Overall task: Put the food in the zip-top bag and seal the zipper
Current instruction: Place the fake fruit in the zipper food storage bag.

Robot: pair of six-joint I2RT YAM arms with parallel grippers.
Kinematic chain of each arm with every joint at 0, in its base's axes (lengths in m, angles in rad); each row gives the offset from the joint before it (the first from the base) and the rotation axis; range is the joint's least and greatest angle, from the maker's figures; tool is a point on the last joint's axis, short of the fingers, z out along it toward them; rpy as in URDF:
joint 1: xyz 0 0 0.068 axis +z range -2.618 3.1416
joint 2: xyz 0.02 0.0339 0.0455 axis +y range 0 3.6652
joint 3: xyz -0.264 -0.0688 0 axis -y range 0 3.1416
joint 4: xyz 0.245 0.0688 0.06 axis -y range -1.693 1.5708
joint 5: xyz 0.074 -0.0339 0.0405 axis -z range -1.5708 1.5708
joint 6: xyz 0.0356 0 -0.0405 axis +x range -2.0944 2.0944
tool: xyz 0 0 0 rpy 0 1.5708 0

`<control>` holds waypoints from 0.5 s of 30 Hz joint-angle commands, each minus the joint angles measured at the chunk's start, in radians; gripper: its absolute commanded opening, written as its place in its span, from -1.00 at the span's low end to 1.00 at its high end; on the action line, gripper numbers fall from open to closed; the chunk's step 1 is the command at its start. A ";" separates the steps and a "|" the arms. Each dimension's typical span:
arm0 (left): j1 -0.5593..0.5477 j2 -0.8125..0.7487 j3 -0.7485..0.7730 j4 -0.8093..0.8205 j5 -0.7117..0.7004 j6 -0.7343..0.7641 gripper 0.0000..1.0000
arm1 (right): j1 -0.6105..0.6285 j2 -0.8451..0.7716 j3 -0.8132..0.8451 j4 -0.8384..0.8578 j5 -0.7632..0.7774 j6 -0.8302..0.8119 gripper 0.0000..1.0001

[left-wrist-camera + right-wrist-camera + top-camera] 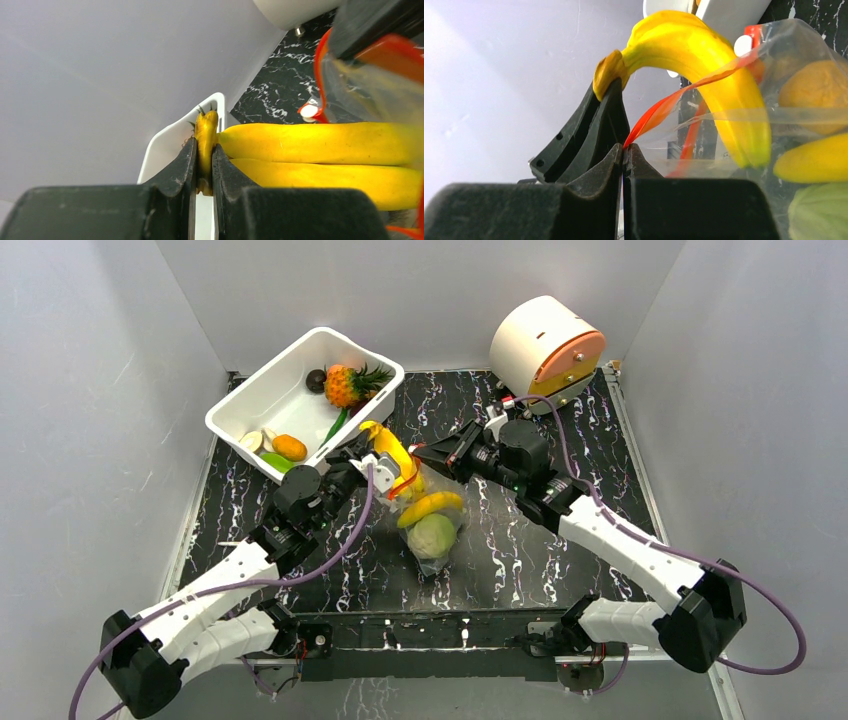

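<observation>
The zip-top bag [447, 540] stands at the middle of the table, holding a banana [430, 507] and a light-green round cabbage [432, 536]. My right gripper [625, 148] is shut on the red zipper [659, 112] and holds the bag's mouth up. My left gripper [204, 155] is shut on the stem of a yellow banana bunch [325, 155]. It holds the bunch at the bag's mouth, with the tips past the red strip [320, 65]. In the top view the two grippers [372, 450] [420, 453] meet over the bag, with the held banana [392, 452] between them.
A white tub [262, 400] stands at the back left with a pineapple [348, 385], an orange piece [290, 447] and other toy food. A white and orange cylinder [545, 345] sits at the back right. Grey walls close in on three sides.
</observation>
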 commanded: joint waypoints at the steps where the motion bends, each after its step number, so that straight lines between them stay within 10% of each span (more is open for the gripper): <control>1: -0.009 -0.048 0.004 0.022 0.119 -0.106 -1.00 | 0.001 0.030 0.040 0.203 0.021 0.050 -1.00; 15: -0.009 -0.146 -0.073 -0.100 0.312 -0.328 -1.00 | 0.001 0.106 0.059 0.241 -0.055 -0.049 -1.00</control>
